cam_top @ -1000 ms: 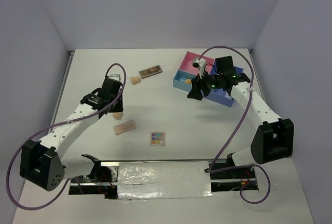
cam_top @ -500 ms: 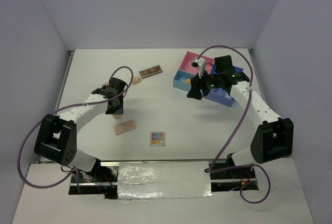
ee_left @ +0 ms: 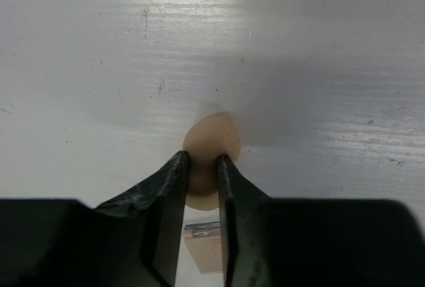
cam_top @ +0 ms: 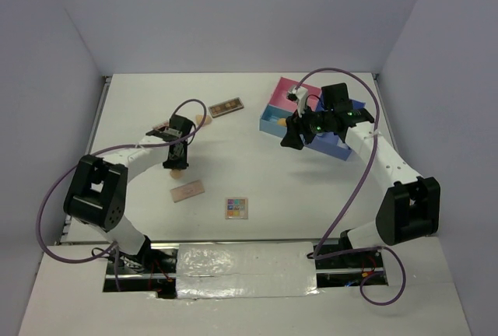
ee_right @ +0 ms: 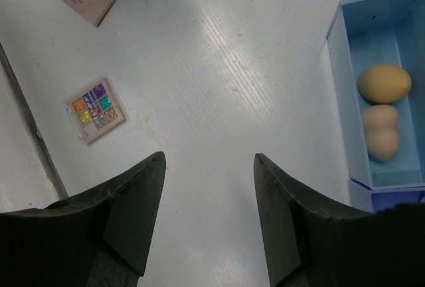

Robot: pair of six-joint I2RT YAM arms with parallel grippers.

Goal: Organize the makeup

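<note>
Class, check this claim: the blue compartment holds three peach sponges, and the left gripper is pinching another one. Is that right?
No. The right wrist view shows two peach sponges in the blue compartment, not three. The left gripper is pinching another sponge, as stated.

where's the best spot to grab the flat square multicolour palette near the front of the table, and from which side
Grip the flat square multicolour palette across two opposite straight edges, coming straight down from above. It lies flat on the white table with bare surface all round, so a side approach likely cannot get under it; the thin rim is the only hold.
</note>
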